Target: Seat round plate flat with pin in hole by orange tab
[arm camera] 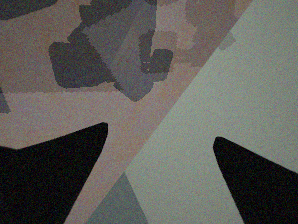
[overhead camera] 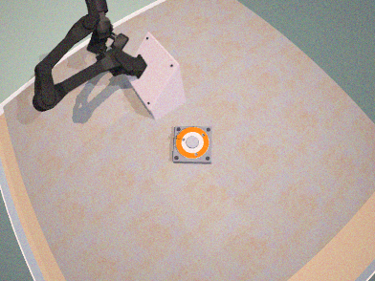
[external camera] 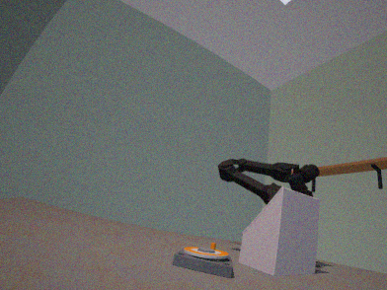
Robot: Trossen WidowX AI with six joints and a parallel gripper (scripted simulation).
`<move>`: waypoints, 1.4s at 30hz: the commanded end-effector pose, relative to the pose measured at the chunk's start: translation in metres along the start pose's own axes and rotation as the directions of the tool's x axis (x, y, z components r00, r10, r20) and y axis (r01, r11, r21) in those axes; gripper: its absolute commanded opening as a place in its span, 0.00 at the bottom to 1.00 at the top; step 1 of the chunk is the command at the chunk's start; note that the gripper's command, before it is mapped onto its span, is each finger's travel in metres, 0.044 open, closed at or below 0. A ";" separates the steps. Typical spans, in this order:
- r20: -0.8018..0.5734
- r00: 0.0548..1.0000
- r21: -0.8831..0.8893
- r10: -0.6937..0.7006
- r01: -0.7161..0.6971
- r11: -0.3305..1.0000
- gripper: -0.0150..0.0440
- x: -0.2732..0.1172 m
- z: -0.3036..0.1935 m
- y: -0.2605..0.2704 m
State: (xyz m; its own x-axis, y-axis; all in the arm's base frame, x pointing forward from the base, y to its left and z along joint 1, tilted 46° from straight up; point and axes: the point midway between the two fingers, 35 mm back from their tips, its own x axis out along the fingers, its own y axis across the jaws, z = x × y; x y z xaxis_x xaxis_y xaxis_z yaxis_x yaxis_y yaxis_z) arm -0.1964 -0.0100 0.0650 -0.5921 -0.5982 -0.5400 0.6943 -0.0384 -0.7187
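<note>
The round orange and white plate (overhead camera: 206,148) (external camera: 206,255) sits around the grey post (overhead camera: 192,141) on the square grey base (overhead camera: 192,162) (external camera: 202,264). In the exterior view it stands slightly proud of the base, with a dark gap under part of its rim. The orange tab (external camera: 213,246) stands up at its far side there; in the top view a small dark mark shows at the plate's left edge. I cannot make out the pin. My gripper (arm camera: 161,135) is open, its fingers wide apart with nothing between them, well away from the plate.
A pale pink block (overhead camera: 160,72) (external camera: 298,237) with a sloping face stands between the folded arm and the base. The arm (overhead camera: 44,86) (external camera: 254,168) is behind and beside this block. In the top view the table's edge runs behind the arm.
</note>
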 end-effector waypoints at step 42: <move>-0.088 0.592 -0.741 0.801 0.499 -0.450 0.25 -0.276 0.005 0.302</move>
State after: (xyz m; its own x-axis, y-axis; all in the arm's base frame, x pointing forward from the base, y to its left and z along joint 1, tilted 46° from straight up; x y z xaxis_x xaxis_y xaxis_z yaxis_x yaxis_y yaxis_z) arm 0.1446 0.1637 -0.0024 0.1363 -0.2186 -0.9663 -0.9847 0.0766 -0.1562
